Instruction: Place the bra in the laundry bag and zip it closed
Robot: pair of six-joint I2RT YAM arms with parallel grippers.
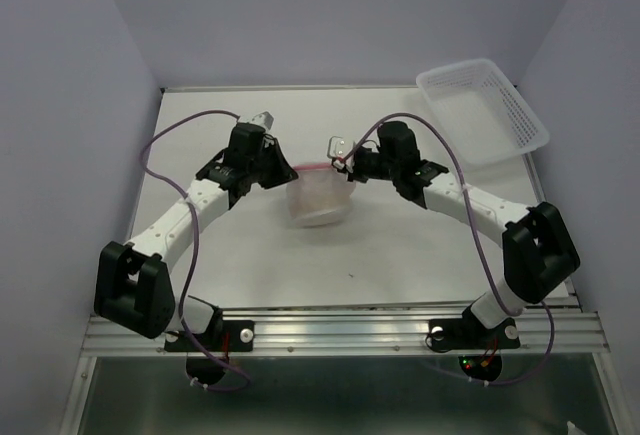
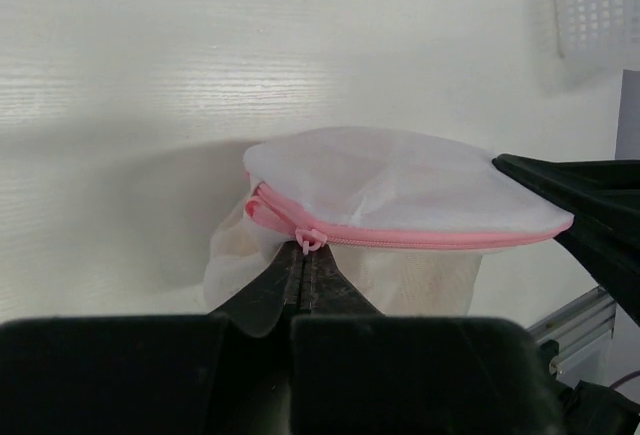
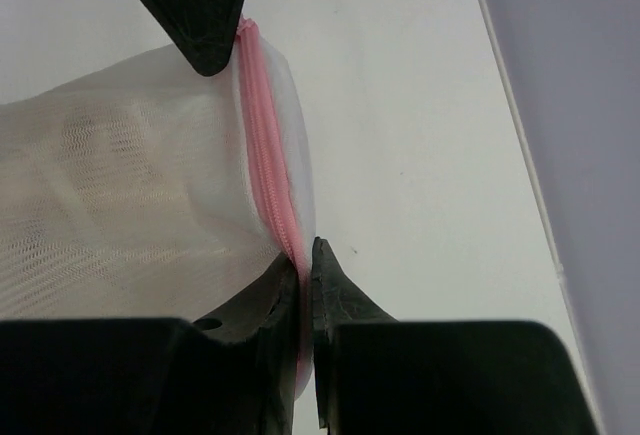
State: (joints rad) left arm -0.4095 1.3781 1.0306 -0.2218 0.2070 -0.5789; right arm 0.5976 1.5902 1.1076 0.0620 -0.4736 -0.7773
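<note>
The laundry bag (image 1: pixel 318 198) stands mid-worktop (image 1: pixel 400 260), pinched from both sides. On its left, the left gripper (image 2: pixel 305 255) is seen with jaws closed on the rim at the zipper pull (image 2: pixel 309 242). If that grip slipped, a stretch of zip would probably be left open. On its right, the right gripper (image 3: pixel 305 265) is clamped, jaws shut, on the pink trim (image 3: pixel 262 125), and the mesh could be torn by overpulling. A clear basket (image 1: pixel 480 110) lies well right of the bag, where nothing is obstructed.

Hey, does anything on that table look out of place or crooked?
The clear plastic basket sits askew at the far right corner, seemingly overhanging the table edge. Otherwise nothing odd: the left gripper and right gripper each pinch the laundry bag at its pink rim.
</note>
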